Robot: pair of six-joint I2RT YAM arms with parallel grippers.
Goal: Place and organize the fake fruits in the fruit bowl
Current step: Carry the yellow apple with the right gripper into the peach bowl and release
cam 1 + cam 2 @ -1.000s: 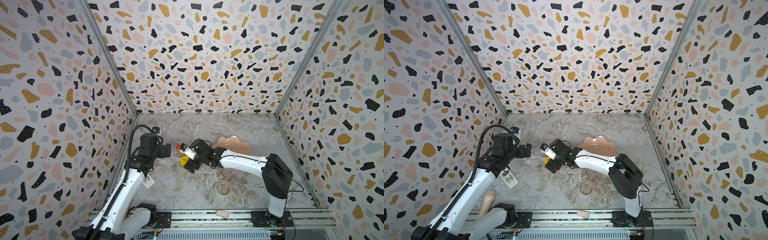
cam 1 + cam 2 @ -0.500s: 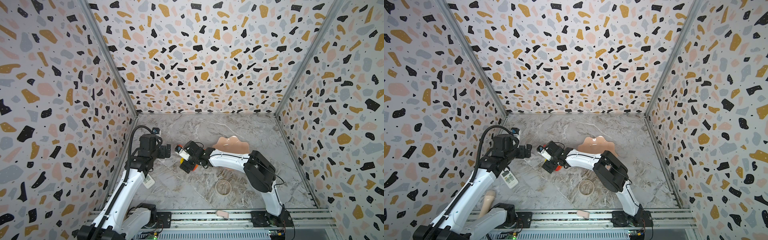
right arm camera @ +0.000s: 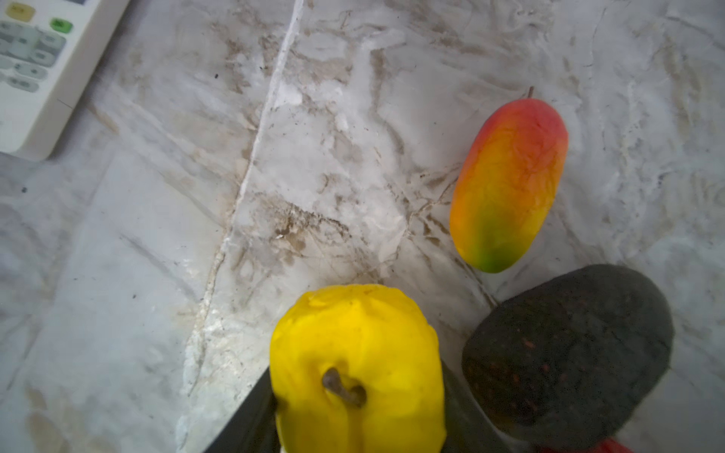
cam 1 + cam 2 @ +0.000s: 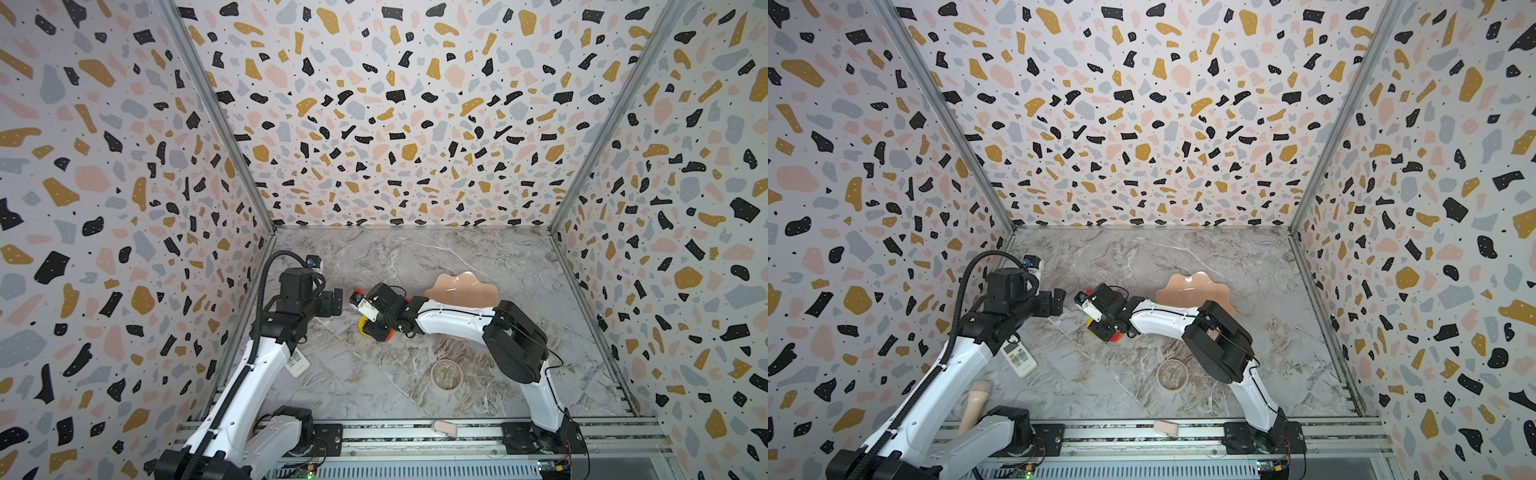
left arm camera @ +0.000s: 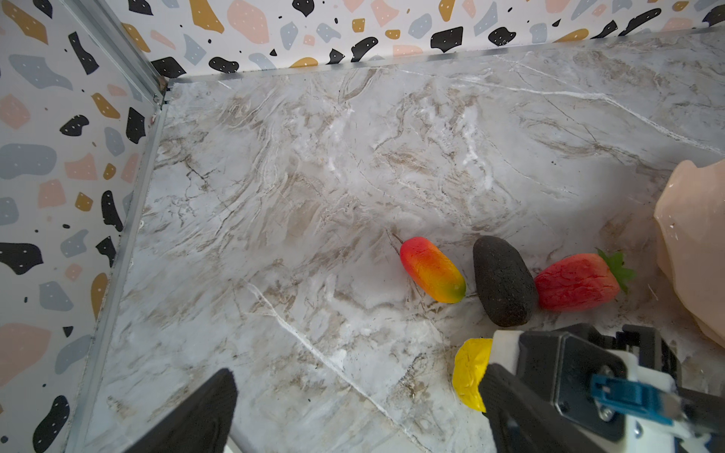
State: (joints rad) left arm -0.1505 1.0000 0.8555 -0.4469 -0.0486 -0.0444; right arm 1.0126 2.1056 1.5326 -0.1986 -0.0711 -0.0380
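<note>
Here – yel. fruit [image 3: 359, 353]: bumpy, bright, brown stem.

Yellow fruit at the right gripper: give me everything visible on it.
The yellow fruit is apple-shaped, bright matte yellow, with bumpy faceted skin that looks like foam or plastic and a short brown stem in a dimple. It appears to rest on the marble table between the right gripper's dark fingers, which press both its sides. The avocado lies close beside it, one finger between them.
</note>
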